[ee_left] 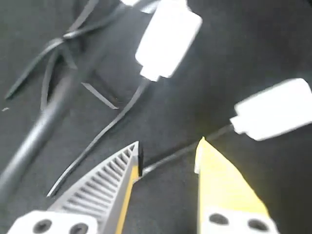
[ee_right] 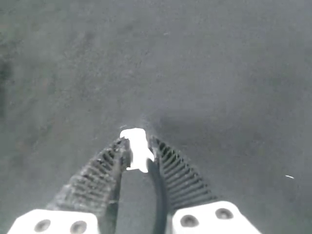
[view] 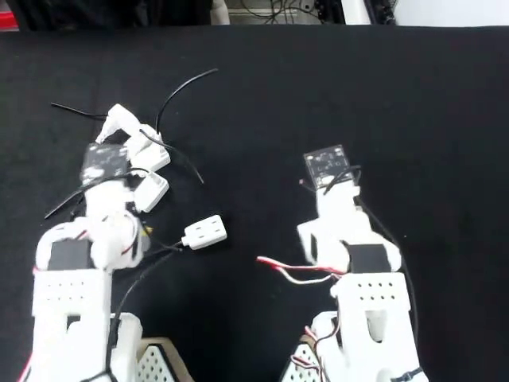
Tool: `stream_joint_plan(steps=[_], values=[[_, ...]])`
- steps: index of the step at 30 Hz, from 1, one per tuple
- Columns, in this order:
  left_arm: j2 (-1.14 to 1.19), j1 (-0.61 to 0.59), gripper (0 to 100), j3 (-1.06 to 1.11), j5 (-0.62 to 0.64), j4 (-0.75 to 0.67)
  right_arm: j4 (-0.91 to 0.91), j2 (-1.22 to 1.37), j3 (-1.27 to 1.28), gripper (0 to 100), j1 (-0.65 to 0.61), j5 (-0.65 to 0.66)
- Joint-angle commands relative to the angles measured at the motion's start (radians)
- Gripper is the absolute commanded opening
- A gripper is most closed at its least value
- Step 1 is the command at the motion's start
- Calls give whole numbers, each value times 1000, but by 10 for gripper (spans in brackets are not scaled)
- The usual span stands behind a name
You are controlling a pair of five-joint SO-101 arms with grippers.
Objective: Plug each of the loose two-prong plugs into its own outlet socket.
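Well, the right gripper (ee_right: 138,141) has its two dark ribbed fingers (ee_right: 105,170) drawn in tight on a small white plastic plug (ee_right: 136,152). The plug is pinched right at the tips, and its thin black cord (ee_right: 158,195) runs back between the fingers. It is held over bare black table cloth (ee_right: 219,73).

The left gripper (ee_left: 168,146) stands spread, with one grey ribbed finger (ee_left: 112,178) and one yellow finger (ee_left: 219,180) well apart and nothing clamped. A thin black lead (ee_left: 170,155) crosses the gap between them; I cannot tell whether it touches either finger. That lead runs to a white oblong plastic outlet block (ee_left: 275,109) lying just beyond the yellow tip. A second white outlet block lies farther off with its own black cord.

From above, a white flat multi-socket outlet block (view: 205,231) rests on the cloth between the two arms, nearer the left one and apart from both grippers.
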Motion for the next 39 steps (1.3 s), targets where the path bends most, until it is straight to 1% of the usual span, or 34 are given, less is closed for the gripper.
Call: stream_joint_plan(steps=[1,3,7,12,16,21,25,28,32,36,39], values=[[-94,-119,195,65,-21,-64,23,-15,-56,12,-141,2],[-112,-163,195,124,-81,-103,23,-12,-77,11,-212,0],[-126,-208,195,252,-161,-190,31,47,-179,11,-299,-38],[-126,-265,195,361,-258,-296,2,314,-355,11,-413,-54],[-126,-312,195,387,-315,-308,-64,536,-464,11,-460,-91],[-126,-314,195,395,-334,-311,-84,667,-521,11,-494,-183],[-126,-311,195,424,-336,-368,-114,687,-519,11,-522,-256],[-126,-291,195,430,-338,-373,-112,680,-522,11,-525,-301],[-126,-286,195,430,-338,-373,-104,680,-545,11,-520,-322],[-126,-286,195,430,-338,-373,-35,680,-596,12,-520,-347],[-126,-286,195,430,-338,-373,-18,680,-608,12,-523,-354]])
